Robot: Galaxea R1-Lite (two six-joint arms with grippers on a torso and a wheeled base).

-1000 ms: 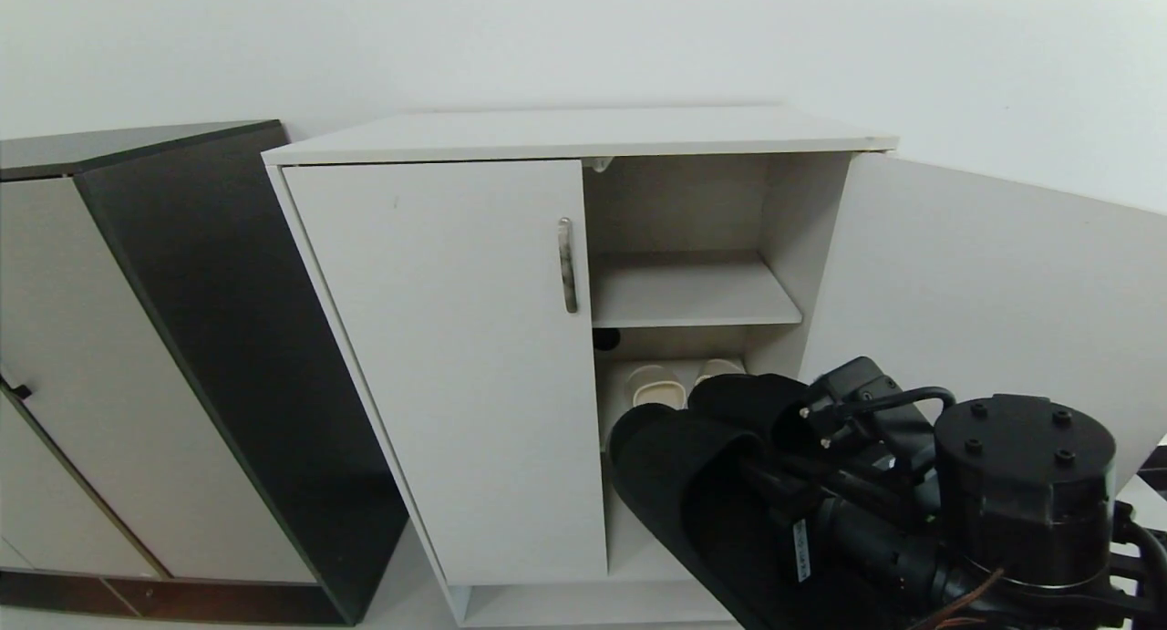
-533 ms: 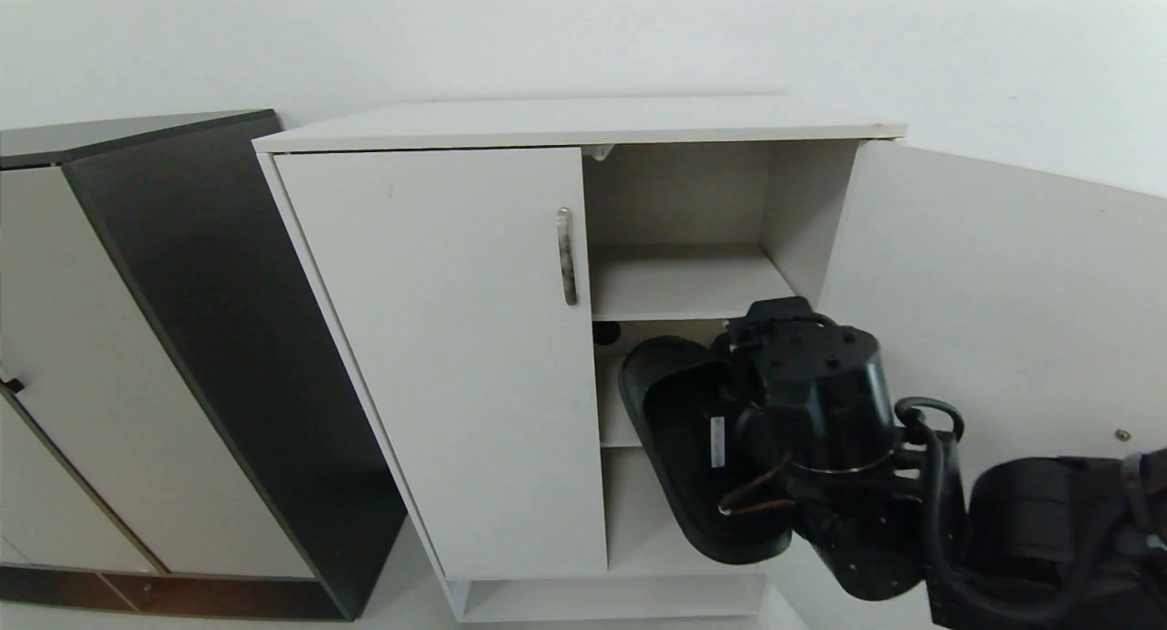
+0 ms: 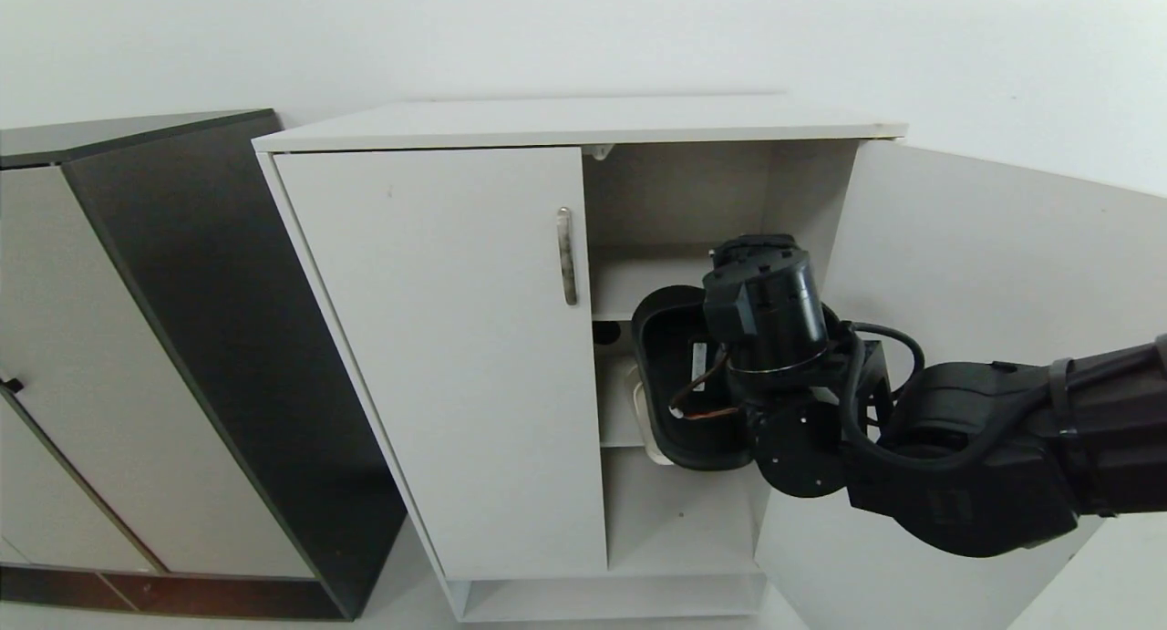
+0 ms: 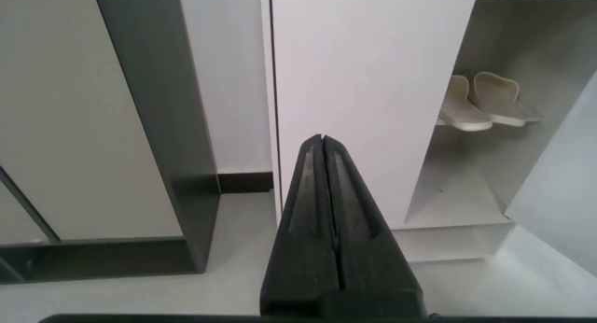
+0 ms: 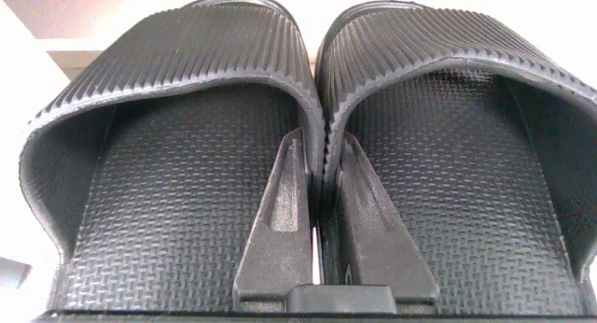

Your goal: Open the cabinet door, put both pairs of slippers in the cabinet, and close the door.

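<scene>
Right end effector (image 5: 322,144) is clamped on the two inner side walls of the black slippers (image 5: 187,174), pinching them together. It holds the pair in front of the cabinet's (image 3: 565,124) upper shelf, above the shelf where the white slippers (image 4: 490,99) lie. I judge them light, soft ribbed rubber. The walls flex, so a deep bite at mid-length suits best. Left end effector (image 4: 322,144) hangs outside, fingers together, empty.
</scene>
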